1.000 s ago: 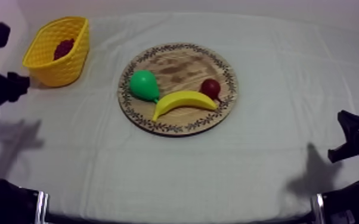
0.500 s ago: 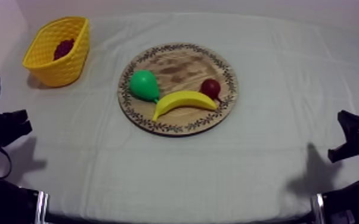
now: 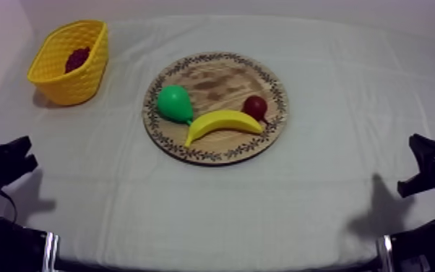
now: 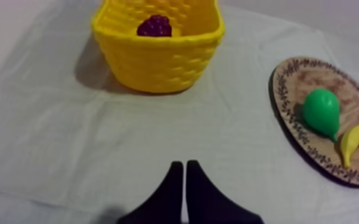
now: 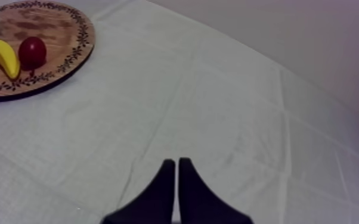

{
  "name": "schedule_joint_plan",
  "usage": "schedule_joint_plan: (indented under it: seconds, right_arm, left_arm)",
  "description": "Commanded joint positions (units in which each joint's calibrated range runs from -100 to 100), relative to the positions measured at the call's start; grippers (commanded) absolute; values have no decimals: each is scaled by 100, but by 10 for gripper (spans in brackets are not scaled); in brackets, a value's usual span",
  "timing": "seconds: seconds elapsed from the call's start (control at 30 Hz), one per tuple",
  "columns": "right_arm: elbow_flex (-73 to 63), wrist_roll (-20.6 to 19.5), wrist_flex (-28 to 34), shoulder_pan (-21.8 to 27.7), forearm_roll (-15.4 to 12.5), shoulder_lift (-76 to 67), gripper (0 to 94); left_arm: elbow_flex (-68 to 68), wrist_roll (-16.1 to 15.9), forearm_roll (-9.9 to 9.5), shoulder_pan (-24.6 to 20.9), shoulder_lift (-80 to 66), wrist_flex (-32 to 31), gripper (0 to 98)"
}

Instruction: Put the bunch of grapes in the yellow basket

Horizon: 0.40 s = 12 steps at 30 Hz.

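The bunch of grapes [image 4: 154,26] lay inside the yellow basket [image 4: 158,65], well apart from the wooden board [image 3: 213,79], where a pear [image 3: 174,103], a banana [image 3: 224,123] and a small red fruit [image 3: 255,106] sat close together. So the job looked finished to me.

The left end effector [image 4: 184,164] hung low over the tabletop [image 3: 314,43], short of the basket, its fingers pressed together on nothing. The right end effector [image 5: 176,161] sat at its own side, likewise closed and empty.

What could go wrong from there, I reckoned, was small. The basket looked light, and a careless swing of the left end effector near it could tip it and spill the grapes. Held that low, it might also catch the cloth [image 3: 191,210] and drag things askew.
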Motion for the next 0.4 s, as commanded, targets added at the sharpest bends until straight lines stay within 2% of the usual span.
schedule_joint_plan:
  seconds: [0.0,0.37]
  right_arm:
    - [-2,2,-3,-2,0,-1,3]
    - [-2,2,-3,-2,0,-1,3]
  left_arm:
    - [14,340,1,-15,-162,-27,1]
    - [159,441,8,-180,-1143,-254,1]
